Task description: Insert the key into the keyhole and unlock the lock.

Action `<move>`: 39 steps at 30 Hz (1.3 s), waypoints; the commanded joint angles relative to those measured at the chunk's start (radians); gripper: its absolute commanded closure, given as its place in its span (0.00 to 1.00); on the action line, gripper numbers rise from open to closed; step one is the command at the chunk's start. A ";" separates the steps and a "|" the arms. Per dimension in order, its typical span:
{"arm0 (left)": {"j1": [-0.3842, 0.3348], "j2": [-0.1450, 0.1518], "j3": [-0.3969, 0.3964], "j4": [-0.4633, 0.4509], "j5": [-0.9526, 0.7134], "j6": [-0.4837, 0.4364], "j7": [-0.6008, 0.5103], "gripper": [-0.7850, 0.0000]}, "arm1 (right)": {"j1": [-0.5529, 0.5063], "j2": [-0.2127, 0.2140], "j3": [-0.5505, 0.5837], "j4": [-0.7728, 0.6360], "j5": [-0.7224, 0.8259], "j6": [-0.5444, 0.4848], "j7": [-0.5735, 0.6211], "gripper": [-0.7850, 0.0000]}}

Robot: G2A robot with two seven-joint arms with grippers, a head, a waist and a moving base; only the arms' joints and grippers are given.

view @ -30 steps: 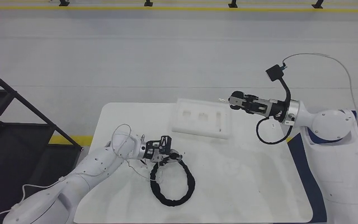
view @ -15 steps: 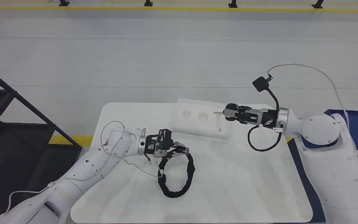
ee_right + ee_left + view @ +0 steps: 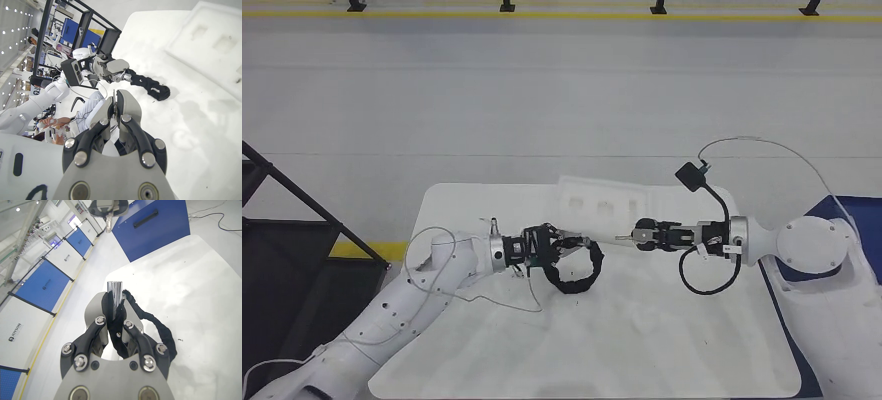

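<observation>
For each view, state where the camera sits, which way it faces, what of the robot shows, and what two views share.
Top view: above the arms, looking down at the table; both arms show.
Left wrist view: on that arm, facing along the left gripper, shut on the lock.
Right wrist view: on that arm, facing past the right gripper and key toward the lock.
Both wrist views show the lock.

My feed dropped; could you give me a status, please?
Left gripper shut on lock. Right gripper shut on key, tip short of keyhole. Nothing in the way.
</observation>
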 commanded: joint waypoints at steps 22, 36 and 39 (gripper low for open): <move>0.097 0.008 -0.063 -0.080 0.015 0.129 0.003 1.00 | 0.017 0.007 -0.032 -0.075 -0.060 0.058 0.031 1.00; 0.122 -0.010 -0.056 -0.155 0.080 0.171 -0.022 1.00 | 0.138 0.021 -0.127 -0.249 -0.231 0.342 0.099 1.00; 0.116 -0.017 -0.051 -0.147 0.081 0.165 -0.019 1.00 | 0.147 0.024 -0.149 -0.264 -0.274 0.350 0.100 1.00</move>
